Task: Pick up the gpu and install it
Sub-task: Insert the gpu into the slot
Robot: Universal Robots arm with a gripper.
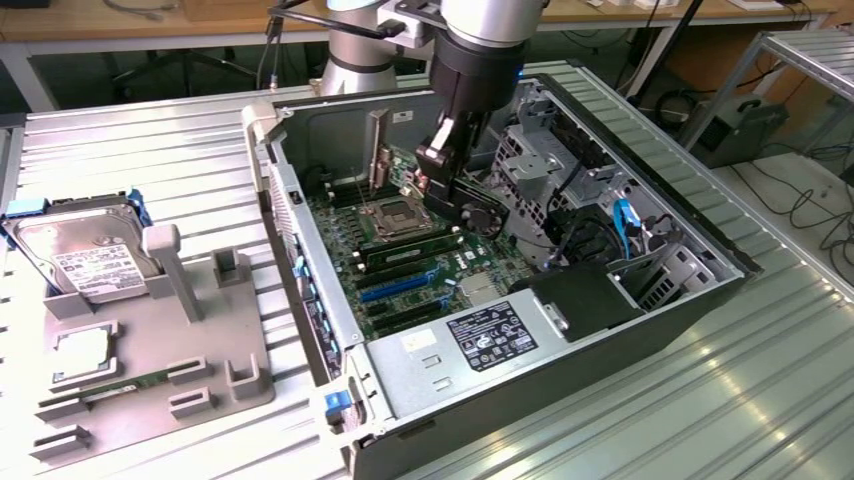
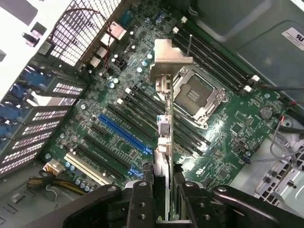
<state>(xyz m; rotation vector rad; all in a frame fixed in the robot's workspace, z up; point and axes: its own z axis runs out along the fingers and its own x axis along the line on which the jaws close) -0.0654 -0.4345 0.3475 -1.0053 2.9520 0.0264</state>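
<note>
Wrist view: my hand [image 2: 164, 199] is clamped on the gpu [image 2: 165, 128], card held edge-on, its pale bracket [image 2: 170, 59] at the far end, hanging over the motherboard [image 2: 228, 123]. Exterior view puts my hand [image 1: 434, 165] inside the open computer case [image 1: 534, 340] on the counter [image 1: 134, 150], above the CPU socket [image 2: 197, 95]. Step in hand, I judge: carrying the card to its slot. Insertion calls for lining the card's edge up with the blue slot [image 2: 124, 134], well apart yet.
</note>
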